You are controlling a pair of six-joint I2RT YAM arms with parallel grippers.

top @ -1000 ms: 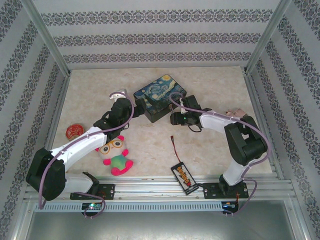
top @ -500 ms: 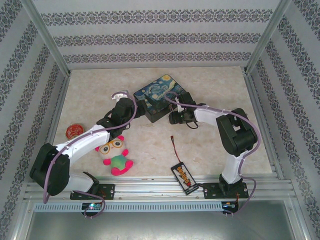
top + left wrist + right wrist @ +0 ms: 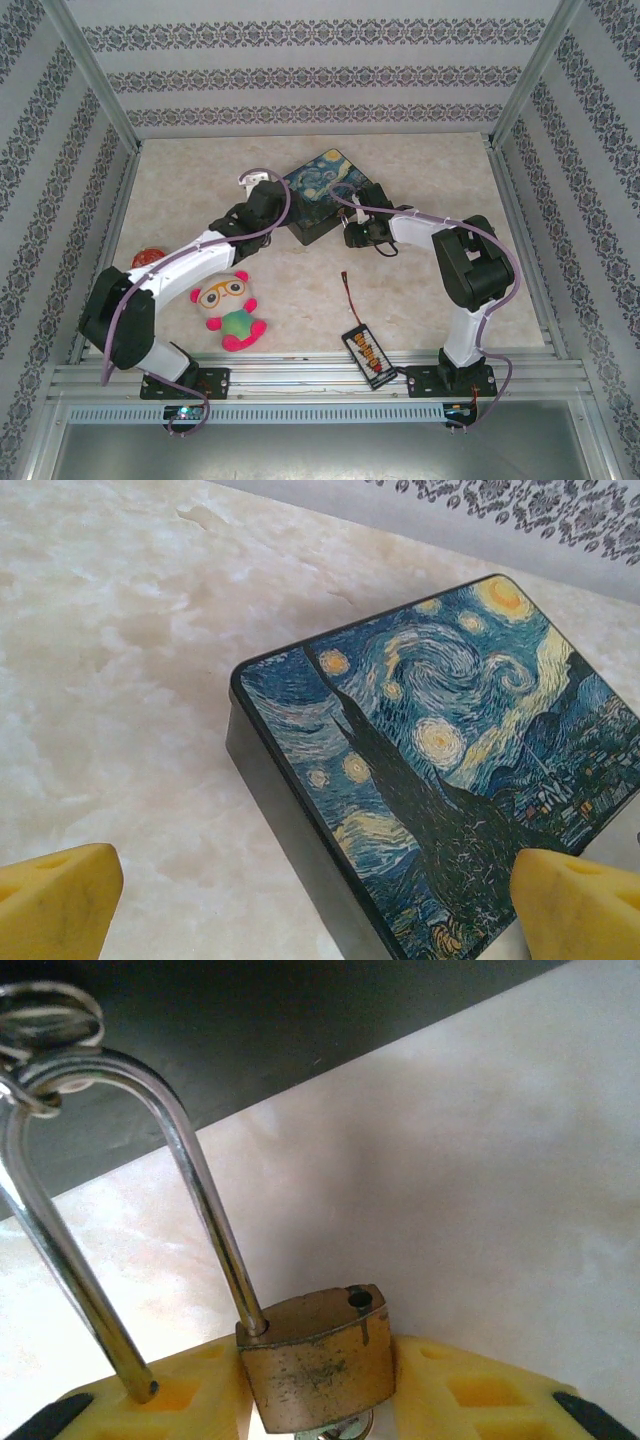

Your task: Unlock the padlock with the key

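In the right wrist view, the small brass-coloured padlock with a silver U-shaped shackle [image 3: 315, 1358] sits at the bottom centre of the frame. The right gripper [image 3: 316, 1406] is closed on it, its 2 yellow fingers [image 3: 470, 1392] pressing against either side of the brass body. 1 leg of the shackle enters the top of the body. The other leg ends free at lower left, over the left yellow pad and outside the body, and an empty hole shows on the body's top right. A thin silver wire ring [image 3: 45, 1018] hangs on the shackle's bend at upper left, in front of the dark side of a tin box. A small silvery metal piece [image 3: 345, 1426] peeks out below the body, too cut off to identify. From above, this gripper [image 3: 352, 236] is just right of centre on the pale marbled table [image 3: 420, 290], at the near right side of the flat rectangular tin box painted with a swirling blue and yellow night sky [image 3: 325, 185]. The left gripper [image 3: 278, 205] is at the tin's left side. Its wrist view shows the yellow fingertips [image 3: 55, 900] spread wide at the 2 lower corners, holding nothing, with the tin [image 3: 440, 770] lying between and beyond them. A pink and green plush toy with glasses [image 3: 232, 305] lies at lower left, and a red and black wire with a black battery pack [image 3: 365, 350] at lower centre.
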